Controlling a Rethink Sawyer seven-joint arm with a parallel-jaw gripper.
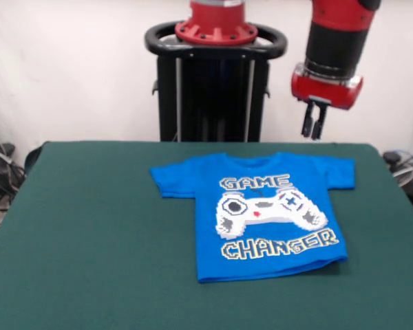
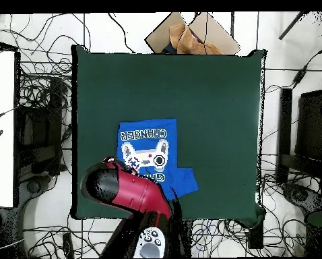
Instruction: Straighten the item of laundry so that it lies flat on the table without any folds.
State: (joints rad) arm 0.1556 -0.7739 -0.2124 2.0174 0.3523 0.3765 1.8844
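Observation:
The blue T-shirt lies spread on the green table, right of centre, print up, with its collar toward the robot and its hem toward the camera. Both sleeves are spread out. The hem's right corner is slightly raised and casts a shadow. My gripper hangs in the air above the table's far edge, over the shirt's right shoulder and clear of it; its fingers are close together and hold nothing. In the overhead view the red arm covers part of the shirt and hides the gripper.
The black pedestal stands behind the table's far edge. Cables lie on the floor around the table. A cardboard box sits beyond the table's far side from the robot.

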